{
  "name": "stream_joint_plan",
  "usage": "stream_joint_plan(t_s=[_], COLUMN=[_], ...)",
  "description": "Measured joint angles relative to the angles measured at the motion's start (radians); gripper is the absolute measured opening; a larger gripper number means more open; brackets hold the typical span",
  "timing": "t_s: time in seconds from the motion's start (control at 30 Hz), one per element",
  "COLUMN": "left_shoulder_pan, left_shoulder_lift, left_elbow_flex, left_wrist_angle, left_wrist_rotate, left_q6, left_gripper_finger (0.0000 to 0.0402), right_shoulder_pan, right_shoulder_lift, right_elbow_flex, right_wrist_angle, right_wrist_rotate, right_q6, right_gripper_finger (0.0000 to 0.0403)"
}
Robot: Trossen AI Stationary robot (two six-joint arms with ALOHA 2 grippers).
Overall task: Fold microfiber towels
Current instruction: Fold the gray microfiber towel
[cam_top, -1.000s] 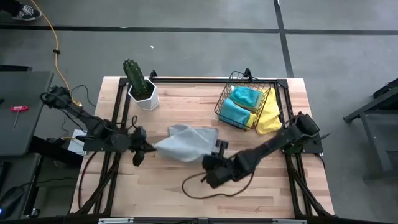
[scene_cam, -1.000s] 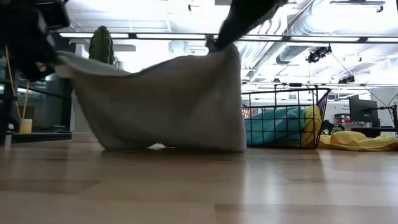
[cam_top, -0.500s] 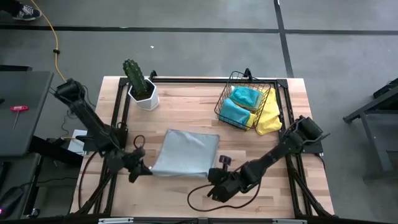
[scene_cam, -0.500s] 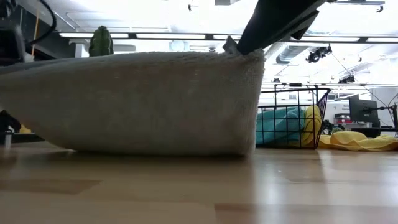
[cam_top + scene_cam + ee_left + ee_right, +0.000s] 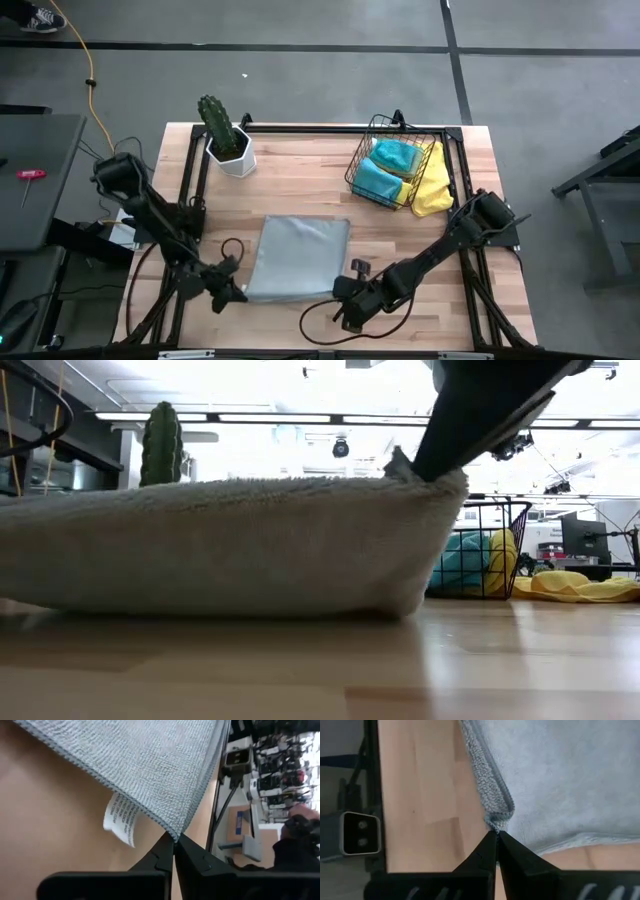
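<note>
Grey towel (image 5: 297,259): spread nearly flat as a rough square on the wooden table (image 5: 300,175), lower centre of the high view. In the low view it fills the left and middle of the frame as a low grey mound (image 5: 220,545), its near-right corner raised.

Left gripper (image 5: 238,296): lower left of the high view, at the towel's lower-left corner. Fingers pinched tight together on that corner; the left wrist view shows the hemmed corner caught between the fingertips (image 5: 174,851), with a white care label (image 5: 121,818) hanging from the hem just beside them.

Right gripper (image 5: 341,292): lower centre of the high view, at the towel's lower-right corner. Fingers closed narrow on the towel's edge; the right wrist view shows the bunched hem (image 5: 496,820) gripped at the fingertips (image 5: 496,842).

Black wire basket (image 5: 366,158): upper right of the table, tilted, well apart from the grey towel. Teal towels (image 5: 385,168) lie inside it.

Yellow towel (image 5: 435,185): draped over the basket's right side and onto the table.

Cactus (image 5: 215,120): in a white pot (image 5: 236,158), upper left of the table.

Black cable (image 5: 325,305): looped on the table below the grey towel, near the right gripper.
</note>
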Motion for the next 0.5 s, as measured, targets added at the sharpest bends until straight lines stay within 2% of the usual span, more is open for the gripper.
stream_joint_plan(t_s=[0.27, 0.43, 0.5], left_shoulder_pan=[0.004, 0.02, 0.031], left_shoulder_lift=[0.07, 0.064, 0.064], left_elbow_flex=[0.053, 0.054, 0.054], left_wrist_angle=[-0.006, -0.004, 0.016], left_wrist_rotate=[0.049, 0.092, 0.126], left_q6=[0.012, 0.035, 0.088], left_gripper_finger=[0.0027, 0.0061, 0.0078], right_shoulder_pan=[0.001, 0.001, 0.001], right_shoulder_lift=[0.006, 0.006, 0.006], right_elbow_flex=[0.0, 0.0, 0.0], right_wrist_angle=[-0.01, -0.011, -0.011], right_wrist_rotate=[-0.052, -0.052, -0.052], right_q6=[0.017, 0.018, 0.017], right_gripper_finger=[0.0, 0.0, 0.0])
